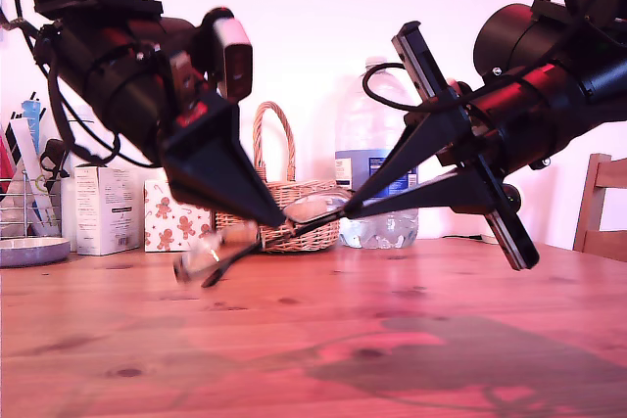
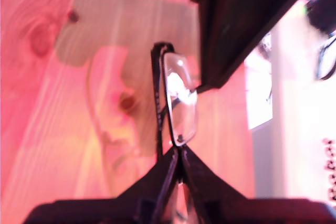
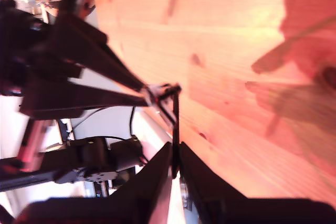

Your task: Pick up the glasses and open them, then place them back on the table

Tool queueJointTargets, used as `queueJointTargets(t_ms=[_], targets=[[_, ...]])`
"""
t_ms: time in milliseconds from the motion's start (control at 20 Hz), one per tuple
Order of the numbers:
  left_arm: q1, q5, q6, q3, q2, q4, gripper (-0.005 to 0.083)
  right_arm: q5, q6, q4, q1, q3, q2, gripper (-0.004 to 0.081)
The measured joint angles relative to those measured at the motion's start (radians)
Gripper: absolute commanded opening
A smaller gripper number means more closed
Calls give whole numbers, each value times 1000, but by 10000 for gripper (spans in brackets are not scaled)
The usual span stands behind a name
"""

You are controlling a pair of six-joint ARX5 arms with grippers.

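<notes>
You are seeing the table stretching bare and reddish in the foreground of the exterior view, with the shadows of both arms lying across it. Just above its surface, near the middle, the glasses are hanging in the air between the two pincers, not touching the wood. My first gripper is reaching in from the exterior view's right. Its jaws are pressing together on the frame at the edge of one clear lens. My second gripper is coming down from the exterior view's left, closed tight on a thin black bar of the frame. The other lens is dangling lower toward the exterior view's left, too blurred to read well. Behind them a wicker basket is standing, with a large water bottle beside it and a gingerbread-print box toward the exterior view's left.
</notes>
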Motion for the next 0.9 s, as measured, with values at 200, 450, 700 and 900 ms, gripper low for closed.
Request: queueJointTargets(t_ms=[200,450,700,900], targets=[[2,37,-1,38,0,-35,-21,24,-18,-7,0,0,0,-13],[5,123,-1,44,0,-45,-21,85,-31,-11,-1,0,0,-13],[39,243,-2,48,0,-45,-21,100,-58,-27,-1,0,0,-13],[75,320,-5,97,0,-43,-21,104,-81,-44,0,0,0,-13]])
